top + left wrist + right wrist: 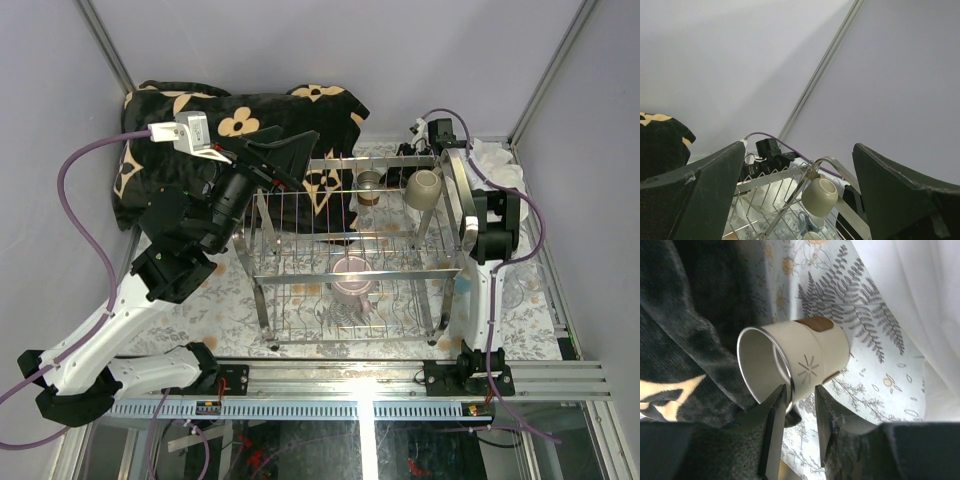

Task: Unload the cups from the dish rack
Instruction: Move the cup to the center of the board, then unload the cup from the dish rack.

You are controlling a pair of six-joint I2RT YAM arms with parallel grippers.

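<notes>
Right gripper [799,392] partly open around cream cup [805,357] rim at dish rack's [300,273] 1 o'clock corner. Left gripper [799,146] spread wide, empty. Left to unload: pink mug [352,275] and 1 small cup [370,185].

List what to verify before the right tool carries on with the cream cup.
1. Right tool pinches the cream cup by its rim: not yet; a gap shows between the fingers.
2. Cream cup free of the dish rack wires: cannot tell; from above it overlaps the rack's right end.
3. Left tool open and empty: ok.
4. Rack emptied: not ok; a pink mug sits inside.
5. Set-down spot free: cannot tell.
</notes>
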